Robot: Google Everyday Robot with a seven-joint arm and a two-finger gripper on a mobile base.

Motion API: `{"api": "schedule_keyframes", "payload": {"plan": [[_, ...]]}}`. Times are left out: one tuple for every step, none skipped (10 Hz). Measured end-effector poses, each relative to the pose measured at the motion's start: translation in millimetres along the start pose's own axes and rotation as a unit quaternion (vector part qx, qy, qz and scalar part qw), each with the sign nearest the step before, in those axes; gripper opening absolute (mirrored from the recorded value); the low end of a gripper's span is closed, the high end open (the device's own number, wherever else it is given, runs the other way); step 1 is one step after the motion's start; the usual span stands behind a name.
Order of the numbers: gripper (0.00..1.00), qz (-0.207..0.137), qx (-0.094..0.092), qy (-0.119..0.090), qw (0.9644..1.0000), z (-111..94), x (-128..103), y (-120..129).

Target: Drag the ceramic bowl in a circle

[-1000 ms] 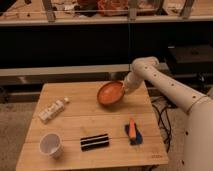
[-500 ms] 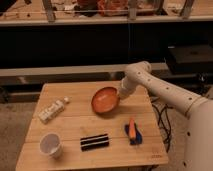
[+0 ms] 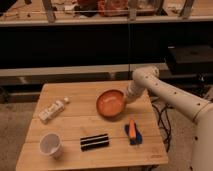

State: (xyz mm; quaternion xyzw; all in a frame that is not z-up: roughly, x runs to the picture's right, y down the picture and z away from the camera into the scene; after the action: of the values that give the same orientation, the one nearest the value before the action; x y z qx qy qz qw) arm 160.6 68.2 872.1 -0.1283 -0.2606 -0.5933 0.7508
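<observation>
the gripper [image 3: 126, 98] sits at the bowl's [image 3: 110, 103] right rim, mid-table [image 3: 75, 97]; its grip cannot be made out. a tool [image 3: 132, 131] lies just in front, a black bar [image 3: 94, 142], cup [image 3: 50, 145] and bottle [image 3: 52, 110] leftward.

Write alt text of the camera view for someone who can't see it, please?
A white robot arm reaches from the right, its gripper at the right rim of an orange-red ceramic bowl on a wooden table. Also on the table: a white cup front left, a small bottle lying on its side, a black bar, and an orange-and-blue tool.
</observation>
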Motion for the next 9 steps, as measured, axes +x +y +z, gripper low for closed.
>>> {"api": "schedule_keyframes", "payload": {"plan": [[0.0,0.013,0.002,0.001,0.9999,-4.8,2.3,17.6],[0.0,0.035,0.005,0.003,0.9994,-10.7,7.1,42.2],[0.0,0.059,0.006,0.004,0.9982,-14.5,14.4,62.2],[0.0,0.075,0.008,0.005,0.9972,-16.1,22.8,70.7],[0.0,0.102,0.011,0.007,0.9947,-17.7,40.8,79.3],[0.0,0.118,0.012,0.009,0.9929,-20.1,56.4,80.3],[0.0,0.125,0.012,0.012,0.9921,-22.9,67.4,76.6],[0.0,0.123,0.011,0.013,0.9922,-24.7,72.4,68.2],[0.0,0.12,0.007,0.015,0.9927,-25.3,74.4,57.9]]}}
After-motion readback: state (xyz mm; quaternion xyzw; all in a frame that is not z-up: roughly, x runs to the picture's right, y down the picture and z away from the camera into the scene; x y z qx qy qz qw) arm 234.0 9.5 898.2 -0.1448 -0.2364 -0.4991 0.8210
